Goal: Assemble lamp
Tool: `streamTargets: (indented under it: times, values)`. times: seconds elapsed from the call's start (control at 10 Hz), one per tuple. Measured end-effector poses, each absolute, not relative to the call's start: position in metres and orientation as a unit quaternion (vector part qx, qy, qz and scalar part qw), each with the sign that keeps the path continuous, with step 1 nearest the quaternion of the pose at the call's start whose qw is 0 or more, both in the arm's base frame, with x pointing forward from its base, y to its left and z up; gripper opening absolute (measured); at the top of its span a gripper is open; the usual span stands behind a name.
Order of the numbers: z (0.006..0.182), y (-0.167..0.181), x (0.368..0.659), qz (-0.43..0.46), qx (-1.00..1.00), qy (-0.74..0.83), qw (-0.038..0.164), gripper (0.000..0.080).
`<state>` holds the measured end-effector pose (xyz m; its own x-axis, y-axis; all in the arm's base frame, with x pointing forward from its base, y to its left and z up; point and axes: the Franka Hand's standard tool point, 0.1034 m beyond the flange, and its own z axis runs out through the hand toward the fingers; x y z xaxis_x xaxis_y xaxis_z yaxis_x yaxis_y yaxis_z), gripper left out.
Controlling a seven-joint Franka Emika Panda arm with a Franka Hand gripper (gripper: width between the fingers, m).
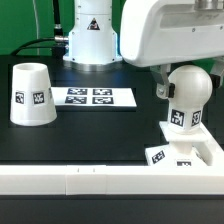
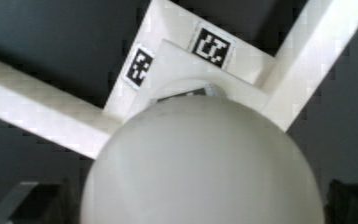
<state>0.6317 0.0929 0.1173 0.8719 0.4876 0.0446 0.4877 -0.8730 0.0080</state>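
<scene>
A: Jaws?
B: Open around the bulb [image 1: 188, 92], one finger each side.
A: Bulb where?
B: Upright over the base [image 1: 198, 150], bench [image 1: 100, 135] near corner, exterior view's right; contact unclear. Shade [image 1: 32, 95] well apart.

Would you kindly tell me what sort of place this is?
Probably a robotics lab bench: a robot arm, a black table carrying a marker board, and tagged lamp parts like the shade.

Exterior view: bright, even illumination from above. White parts approach clipping against the dark bench [image 1: 100, 135], where shadows barely register. Detail is coarse (low resolution). Wrist view: dimmer. The close bulb [image 2: 194, 160] is blurred and shaded grey, and tags on the base [image 2: 179, 50] look soft.
</scene>
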Motion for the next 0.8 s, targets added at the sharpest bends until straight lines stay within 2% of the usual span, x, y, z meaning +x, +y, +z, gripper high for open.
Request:
streamTargets:
  times: [0.8]
  values:
    - [0.1137,0.0864,0.6315,-0.003,-0.815,-0.579,-0.038,0.0699]
